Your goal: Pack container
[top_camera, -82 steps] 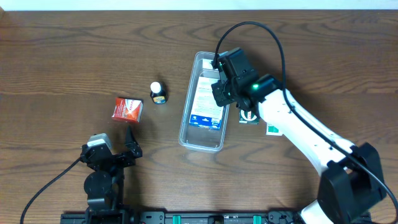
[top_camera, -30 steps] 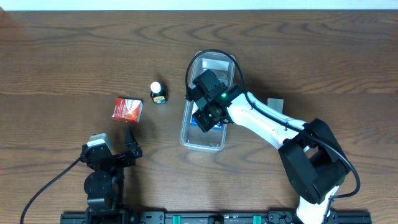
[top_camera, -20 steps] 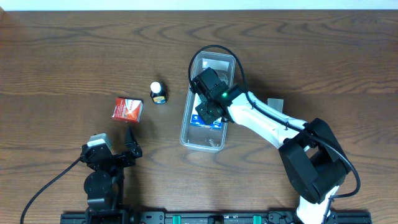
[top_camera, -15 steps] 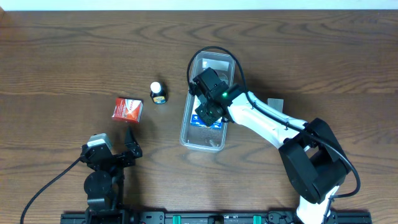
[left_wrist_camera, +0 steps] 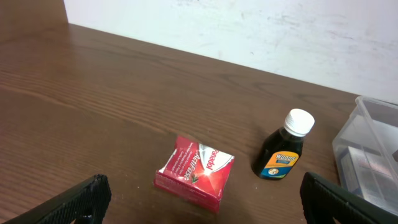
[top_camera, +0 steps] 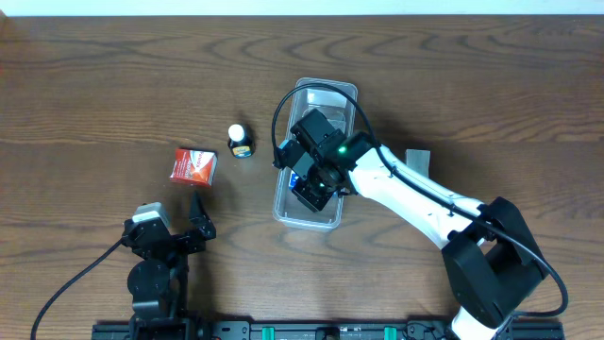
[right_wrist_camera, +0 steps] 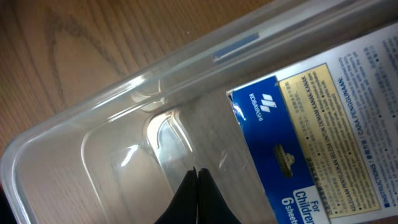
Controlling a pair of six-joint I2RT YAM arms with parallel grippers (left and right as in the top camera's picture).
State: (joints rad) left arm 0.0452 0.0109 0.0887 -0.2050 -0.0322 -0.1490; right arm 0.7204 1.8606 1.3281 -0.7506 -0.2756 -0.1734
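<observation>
The blue-and-white packet (right_wrist_camera: 311, 124) in the container (right_wrist_camera: 93, 149) reads "KOBAYASHI", "CARA PENGGUNAAN" and "For Children"; the small bottle (left_wrist_camera: 283, 149) has "Woods" on its label

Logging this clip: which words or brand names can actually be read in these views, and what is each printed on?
"KOBAYASHI": blue box lying in the clear tub.
"For Children": same box, blue face.
"CARA PENGGUNAAN": same box, white panel; the fine print around it is too small to read.
"Woods": label of the bottle.
"anadol": red box, first letter unclear.
Overhead view: nothing legible.

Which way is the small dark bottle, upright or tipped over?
Upright: the dark bottle stands on its base, its white cap on top.
</observation>
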